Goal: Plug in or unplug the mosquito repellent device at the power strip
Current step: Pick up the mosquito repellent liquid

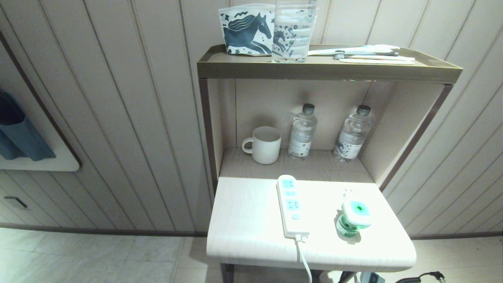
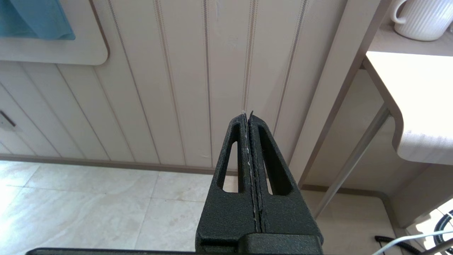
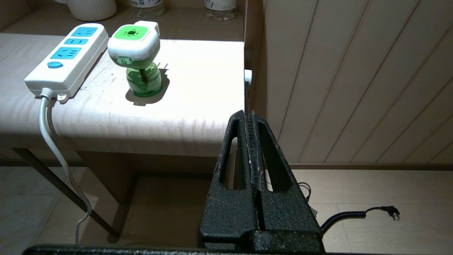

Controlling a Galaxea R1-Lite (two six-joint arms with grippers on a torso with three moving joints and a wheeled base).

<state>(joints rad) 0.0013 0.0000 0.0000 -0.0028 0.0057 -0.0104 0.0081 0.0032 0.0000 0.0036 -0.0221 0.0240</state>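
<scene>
A tall shelf unit (image 1: 330, 70) is set against a panelled wall (image 1: 129, 118), with a pale table top (image 1: 243, 228) projecting from its front. On the top shelf a horse-print pouch (image 1: 246, 33) and a clear drinking glass (image 1: 294, 31) are seen; in the recess below, a ribbed white mug (image 1: 264, 144) and two water bottles (image 1: 301, 133) are lined up. The power strip (image 1: 290, 206) is laid lengthwise on the table top, its white cord (image 1: 304, 259) dropped over the near edge. The mosquito repellent device (image 1: 353, 218) is stood upright just beside the strip, on its right, unplugged. The left gripper (image 2: 247, 115) is held low beside the table with its fingers pressed together, and the right gripper (image 3: 246, 114) is held low before the table's right corner, fingers likewise together, nothing gripped.
</scene>
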